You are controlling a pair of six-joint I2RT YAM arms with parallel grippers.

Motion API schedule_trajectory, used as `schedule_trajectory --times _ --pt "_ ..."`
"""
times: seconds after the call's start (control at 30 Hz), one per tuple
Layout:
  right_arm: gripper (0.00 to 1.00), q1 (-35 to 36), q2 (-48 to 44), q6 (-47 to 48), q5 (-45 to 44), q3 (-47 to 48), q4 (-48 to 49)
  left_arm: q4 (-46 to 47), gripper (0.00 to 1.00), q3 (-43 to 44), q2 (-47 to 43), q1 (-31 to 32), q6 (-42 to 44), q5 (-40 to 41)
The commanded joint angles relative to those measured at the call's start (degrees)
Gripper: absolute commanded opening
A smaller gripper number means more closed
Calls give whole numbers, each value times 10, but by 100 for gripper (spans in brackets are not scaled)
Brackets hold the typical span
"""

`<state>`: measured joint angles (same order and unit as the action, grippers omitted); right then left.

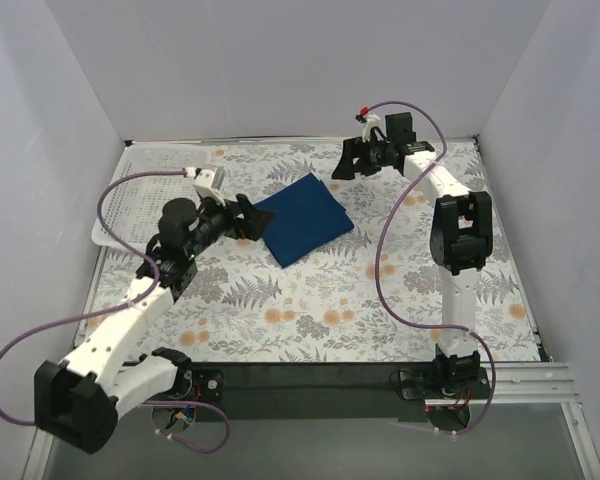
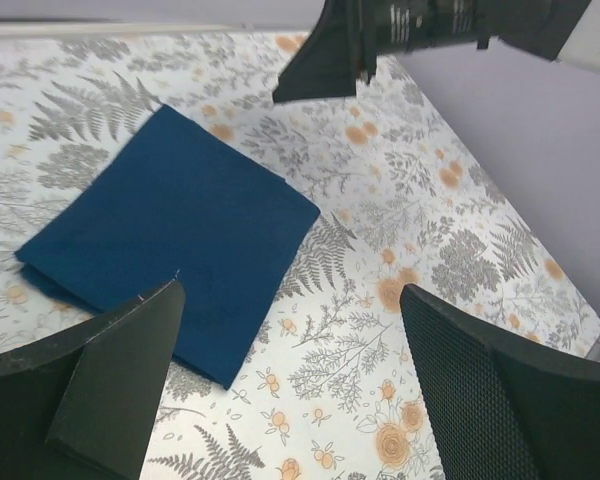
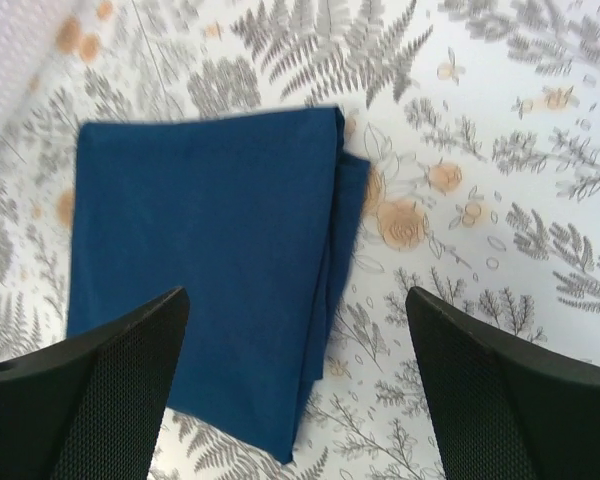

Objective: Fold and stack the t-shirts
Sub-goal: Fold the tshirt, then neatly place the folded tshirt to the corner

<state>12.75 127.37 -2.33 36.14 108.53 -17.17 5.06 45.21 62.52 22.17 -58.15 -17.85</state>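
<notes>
One dark navy t-shirt lies folded into a flat rectangle on the floral tablecloth, near the middle back. My left gripper hovers just off its left edge, open and holding nothing. In the left wrist view the t-shirt lies ahead and to the left of the left gripper. My right gripper hangs open above and behind the shirt's far right corner. From the right wrist camera the folded t-shirt shows below the right gripper, layered edges on its right side. No chest graphic shows.
A white plastic mesh basket lies along the table's left side, behind my left arm. Pale walls close in the left, back and right. The right arm's black fingers show at the top of the left wrist view.
</notes>
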Motion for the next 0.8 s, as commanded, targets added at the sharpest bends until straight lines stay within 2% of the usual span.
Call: schedule_trajectory --times 0.0,0.17,0.3,0.53,0.63,0.67,0.73,0.77 --pt "80 12 36 88 -19 -10 -95 -95 83 -52 -75 -6 15 58" --pt "78 27 68 123 -23 12 -135 -151 83 -93 -194 -9 8 63" --pt "78 39 72 131 -8 0 -148 -169 84 -116 -243 -9 3 62" --pt "69 68 64 136 18 -66 -159 -180 84 -132 -280 -9 -8 60" --pt "61 70 68 127 18 -77 -159 -180 84 -133 -283 -9 -7 59" --pt "52 69 68 125 14 -80 -158 -180 84 -134 -284 -8 -6 57" --pt "44 65 68 120 11 -80 -158 -180 84 -134 -286 -9 -6 56" --pt "33 57 67 119 11 -77 -157 -181 84 -134 -289 -9 -6 56"
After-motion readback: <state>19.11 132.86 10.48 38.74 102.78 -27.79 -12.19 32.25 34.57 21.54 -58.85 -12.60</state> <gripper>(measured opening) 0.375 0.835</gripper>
